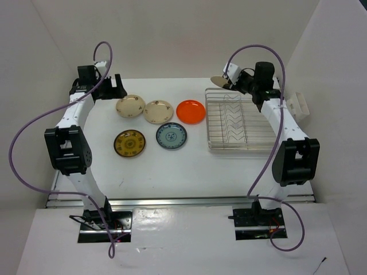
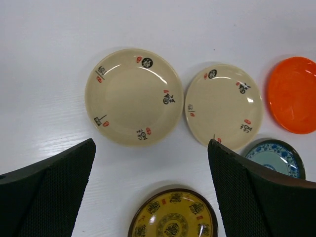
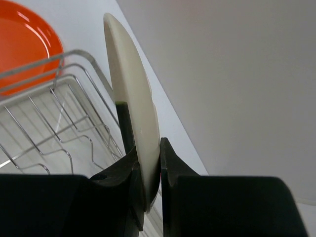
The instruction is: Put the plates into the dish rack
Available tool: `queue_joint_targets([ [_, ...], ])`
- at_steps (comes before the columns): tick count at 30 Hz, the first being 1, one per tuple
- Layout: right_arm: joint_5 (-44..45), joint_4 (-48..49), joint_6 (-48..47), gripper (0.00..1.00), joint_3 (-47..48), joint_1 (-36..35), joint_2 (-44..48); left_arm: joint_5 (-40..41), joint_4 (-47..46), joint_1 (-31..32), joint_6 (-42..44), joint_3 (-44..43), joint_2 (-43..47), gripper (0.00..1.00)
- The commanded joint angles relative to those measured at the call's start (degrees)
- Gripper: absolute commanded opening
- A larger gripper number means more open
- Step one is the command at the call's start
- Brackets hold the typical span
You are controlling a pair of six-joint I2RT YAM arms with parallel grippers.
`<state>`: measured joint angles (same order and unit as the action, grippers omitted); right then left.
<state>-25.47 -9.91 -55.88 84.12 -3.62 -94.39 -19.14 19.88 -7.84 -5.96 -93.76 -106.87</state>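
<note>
Five plates lie flat on the table left of the dish rack (image 1: pixel 241 120): two cream plates (image 1: pixel 131 106) (image 1: pixel 158 111), an orange plate (image 1: pixel 190 111), a yellow-brown plate (image 1: pixel 129 143) and a blue-grey plate (image 1: pixel 171 136). My left gripper (image 1: pixel 112 86) hovers open at the far left. Its wrist view shows nothing between the fingers (image 2: pixel 247 192), with the cream plates (image 2: pixel 133 96) (image 2: pixel 223 106) ahead and the yellow-brown plate (image 2: pixel 173 215) below. My right gripper (image 3: pixel 148 158) is shut on the rim of a third cream plate (image 3: pixel 131 98), held on edge above the rack's far left corner (image 3: pixel 59 113).
A small white slotted holder (image 1: pixel 298 105) sits right of the rack against the right wall. White walls close in the table on the left, back and right. The orange plate (image 3: pixel 24 44) lies just left of the rack.
</note>
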Motion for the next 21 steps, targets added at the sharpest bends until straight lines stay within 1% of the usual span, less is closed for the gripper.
queue_joint_targets([
  [1, -0.63, 0.08, -8.89, 0.0, 2.98, 0.45, -1.49, 0.69, -3.53, -1.04, 0.95, -3.18, -1.67, 1.0],
  [3, -0.1, -1.33, -11.61, 0.0, 3.51, 0.45, -2.11, 0.07, -2.75, -1.74, 0.95, -4.32, -3.6, 1.0],
  [8, -0.63, -6.87, -13.56, 0.0, 7.55, 0.45, -3.43, -1.17, -2.21, -2.89, 0.33, -5.56, -5.54, 1.0],
  [13, -0.55, -6.26, -14.61, 0.0, 6.15, 0.45, -2.91, -2.49, -2.21, -4.02, -0.2, -5.03, -5.54, 1.0],
  [20, 0.6, -11.7, -15.23, 0.0, 4.92, 0.45, -1.76, -2.49, -2.21, -4.03, -0.72, -5.03, -6.68, 1.0],
  [21, 0.6, -11.71, -15.23, 0.0, 3.18, 0.45, -0.28, -2.49, -2.21, -4.03, -0.72, -5.03, -6.69, 1.0],
])
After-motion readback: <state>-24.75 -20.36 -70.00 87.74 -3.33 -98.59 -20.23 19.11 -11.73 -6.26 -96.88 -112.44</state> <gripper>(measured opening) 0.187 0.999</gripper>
